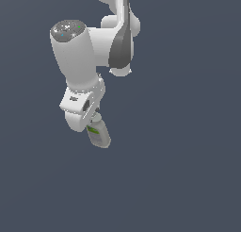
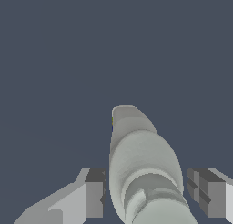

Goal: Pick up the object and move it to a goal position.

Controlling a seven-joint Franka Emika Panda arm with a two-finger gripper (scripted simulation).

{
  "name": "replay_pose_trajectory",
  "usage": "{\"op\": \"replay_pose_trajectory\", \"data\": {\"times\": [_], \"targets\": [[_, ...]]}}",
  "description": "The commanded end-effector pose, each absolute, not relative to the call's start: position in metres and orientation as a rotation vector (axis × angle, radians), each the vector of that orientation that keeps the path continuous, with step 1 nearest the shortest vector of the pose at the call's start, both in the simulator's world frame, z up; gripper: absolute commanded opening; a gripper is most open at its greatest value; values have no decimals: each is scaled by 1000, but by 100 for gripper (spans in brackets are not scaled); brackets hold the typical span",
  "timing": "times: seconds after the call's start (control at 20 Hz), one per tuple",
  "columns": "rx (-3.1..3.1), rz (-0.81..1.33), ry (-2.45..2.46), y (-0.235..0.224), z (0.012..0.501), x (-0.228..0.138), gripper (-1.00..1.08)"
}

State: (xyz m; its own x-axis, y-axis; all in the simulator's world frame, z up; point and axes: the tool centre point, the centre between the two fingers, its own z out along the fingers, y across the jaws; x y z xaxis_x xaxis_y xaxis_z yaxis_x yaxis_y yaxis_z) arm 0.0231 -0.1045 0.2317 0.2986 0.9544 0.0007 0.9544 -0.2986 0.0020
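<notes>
The pick looks begun and perhaps complete, judging from how things lie: the bottle (image 1: 99, 133) sits at the tip of the end effector (image 1: 92, 124), cap end tucked up under it and body slanting out toward five o'clock in the exterior view, its green label patch showing near the neck; whether it hangs clear of the dark counter (image 1: 188, 179) or rests on it, I cannot tell; no goal marker shows, so the carry to the goal seems left to do. In the wrist view the bottle (image 2: 141, 173) lies between the two fingers (image 2: 93, 191), with a sliver of gap showing on either side, so I cannot tell whether they clamp it or stand slightly apart. The arm reaches down from twelve o'clock, its wrist bent toward the bottle.
</notes>
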Motion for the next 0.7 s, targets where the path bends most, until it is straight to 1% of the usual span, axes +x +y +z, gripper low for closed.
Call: {"op": "replay_pose_trajectory", "data": {"times": [0.0,0.3,0.65], "targets": [[2530,3,1860,-105,232,23,-100],[2530,3,1860,-90,233,20,-100],[2530,1,1860,-36,239,10,-100]]}}
